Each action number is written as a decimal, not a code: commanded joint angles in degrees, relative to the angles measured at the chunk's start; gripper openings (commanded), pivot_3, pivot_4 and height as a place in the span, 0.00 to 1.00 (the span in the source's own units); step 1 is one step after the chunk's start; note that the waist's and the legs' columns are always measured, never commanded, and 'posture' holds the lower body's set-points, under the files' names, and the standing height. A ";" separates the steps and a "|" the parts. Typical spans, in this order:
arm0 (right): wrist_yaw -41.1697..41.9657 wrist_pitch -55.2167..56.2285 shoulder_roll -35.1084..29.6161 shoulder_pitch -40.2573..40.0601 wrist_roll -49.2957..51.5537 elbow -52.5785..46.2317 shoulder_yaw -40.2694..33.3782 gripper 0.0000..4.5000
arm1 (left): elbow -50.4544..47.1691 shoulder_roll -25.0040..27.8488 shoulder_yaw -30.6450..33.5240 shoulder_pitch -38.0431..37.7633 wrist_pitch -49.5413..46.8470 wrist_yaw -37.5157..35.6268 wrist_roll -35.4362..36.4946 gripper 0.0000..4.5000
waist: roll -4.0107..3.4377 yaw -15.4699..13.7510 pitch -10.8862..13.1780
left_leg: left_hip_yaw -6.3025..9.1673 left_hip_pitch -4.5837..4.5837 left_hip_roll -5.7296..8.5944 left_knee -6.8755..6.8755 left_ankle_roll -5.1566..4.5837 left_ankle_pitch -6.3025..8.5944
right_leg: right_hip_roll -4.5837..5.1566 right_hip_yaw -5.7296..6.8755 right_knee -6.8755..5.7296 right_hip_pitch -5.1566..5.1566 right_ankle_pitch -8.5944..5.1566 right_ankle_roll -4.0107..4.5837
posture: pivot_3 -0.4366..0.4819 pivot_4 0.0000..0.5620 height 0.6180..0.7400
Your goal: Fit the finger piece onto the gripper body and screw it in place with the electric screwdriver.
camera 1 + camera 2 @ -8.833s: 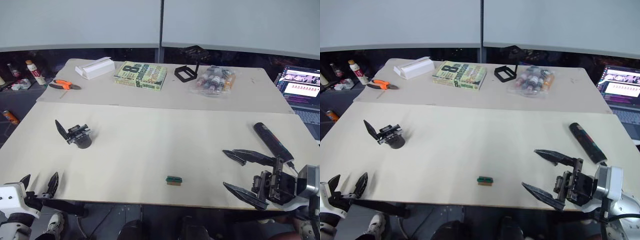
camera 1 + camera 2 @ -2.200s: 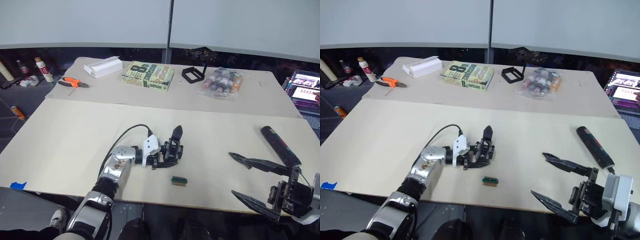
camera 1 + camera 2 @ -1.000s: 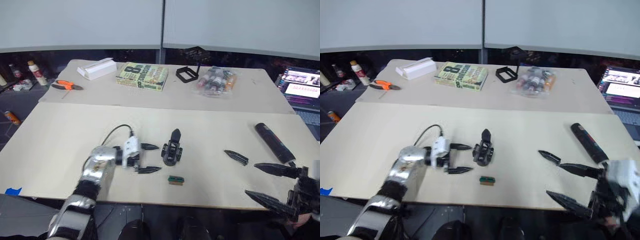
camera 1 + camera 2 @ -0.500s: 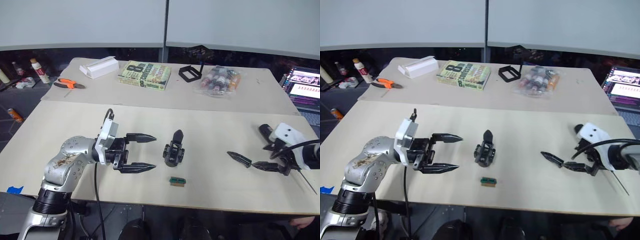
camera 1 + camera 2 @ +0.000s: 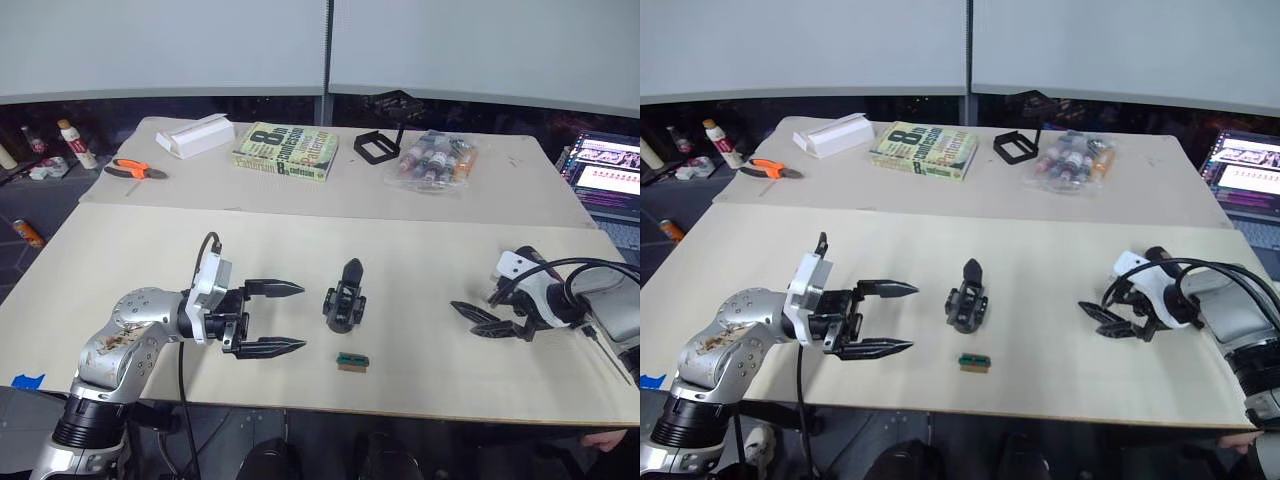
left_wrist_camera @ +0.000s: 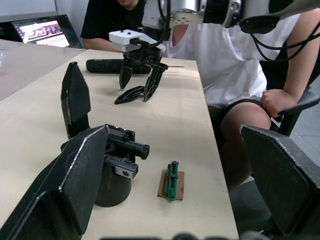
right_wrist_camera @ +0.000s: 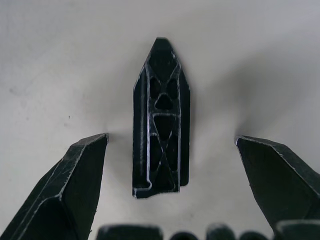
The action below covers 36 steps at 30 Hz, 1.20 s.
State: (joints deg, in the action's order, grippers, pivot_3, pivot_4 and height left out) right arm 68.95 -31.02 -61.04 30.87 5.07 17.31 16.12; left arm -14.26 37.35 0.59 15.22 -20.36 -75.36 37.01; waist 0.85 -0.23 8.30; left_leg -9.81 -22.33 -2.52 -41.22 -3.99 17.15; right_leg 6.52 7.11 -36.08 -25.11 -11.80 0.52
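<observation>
- Over the last second our right gripper [image 7: 165, 165] came in from the right and dropped over the finger piece [image 7: 160, 120]; its fingers stood wide, one on each side of the piece, apart from it.
- The finger piece lay flat on the table [image 5: 420, 260], between those fingertips, not yet held.
- Our left gripper [image 5: 270, 318] had let go of the gripper body [image 5: 345, 298] and drawn back; its jaws stood wide and empty, the body upright just beyond its fingertips.
- The electric screwdriver [image 6: 107, 66] lay just behind our right gripper, untouched.
- We judged the body was placed, and closing on the finger piece came next.
</observation>
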 commanded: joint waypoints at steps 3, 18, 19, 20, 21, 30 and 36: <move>2.52 -1.96 -1.29 -0.86 -2.39 -0.28 0.32 0.68 | -1.84 0.13 -0.13 1.15 1.47 -0.40 0.16 1.00 | 0.00 -0.03 0.00 | 0.01 0.01 0.00 0.00 0.00 0.00 | 0.00 0.00 0.00 0.02 0.00 0.00 | 0.48 0.27 1.00; -17.17 6.56 12.50 -19.39 13.21 -39.12 -35.58 0.25 | -5.61 -15.81 0.91 13.45 -13.89 28.87 10.55 1.00 | -0.03 -0.49 0.03 | 0.04 0.07 -0.01 0.04 0.09 -0.06 | -0.06 -0.06 -0.07 0.07 0.01 -0.04 | 0.48 0.27 1.00; -20.10 3.45 14.39 -19.74 14.77 -44.49 -36.77 0.25 | -5.01 -17.93 0.96 15.45 -15.66 32.48 11.27 1.00 | -0.02 -0.54 0.03 | 0.11 0.04 -0.01 0.07 0.14 -0.10 | -0.06 -0.07 -0.06 0.10 -0.02 -0.09 | 0.48 0.27 1.00; -22.05 0.71 15.47 -19.96 15.67 -47.79 -37.26 0.25 | -4.71 -19.22 1.16 16.63 -17.01 34.71 11.75 1.00 | -0.03 -0.62 0.03 | 0.13 0.05 -0.01 0.03 0.14 -0.10 | -0.09 -0.10 -0.08 0.10 -0.02 -0.10 | 0.48 0.27 1.00; -24.19 -0.03 17.18 -19.31 16.57 -50.96 -36.79 0.25 | -4.25 -20.73 1.42 17.92 -17.85 36.59 12.25 1.00 | -0.02 -0.57 0.03 | 0.16 0.04 -0.01 0.05 0.16 -0.10 | -0.08 -0.12 -0.09 0.12 -0.02 -0.10 | 0.48 0.27 1.00; -40.95 -0.67 25.56 -11.86 7.41 -61.58 -22.34 0.25 | 1.96 -32.63 1.29 26.21 -20.09 48.60 13.69 1.00 | 0.00 -0.39 0.04 | 0.12 0.24 0.13 0.23 0.16 -0.11 | -0.18 -0.08 -0.02 0.26 0.00 -0.01 | 0.48 0.27 1.00; -42.03 -0.48 25.17 -10.60 5.03 -60.89 -19.62 0.25 | 2.05 -35.03 0.00 26.45 -18.53 49.16 11.94 1.00 | 0.00 -0.44 0.04 | 0.14 0.17 0.29 0.22 0.13 -0.13 | -0.15 -0.13 0.02 0.23 -0.02 -0.05 | 0.48 0.27 1.00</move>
State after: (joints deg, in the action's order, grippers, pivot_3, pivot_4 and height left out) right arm 27.45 -32.01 -35.42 19.47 11.11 -42.58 -3.07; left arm -10.80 2.85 0.84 40.89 -40.08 -26.38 49.47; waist 0.85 -0.66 8.34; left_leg -9.67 -22.16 -2.22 -41.00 -3.86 17.02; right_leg 6.37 6.98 -36.06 -24.89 -11.82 0.45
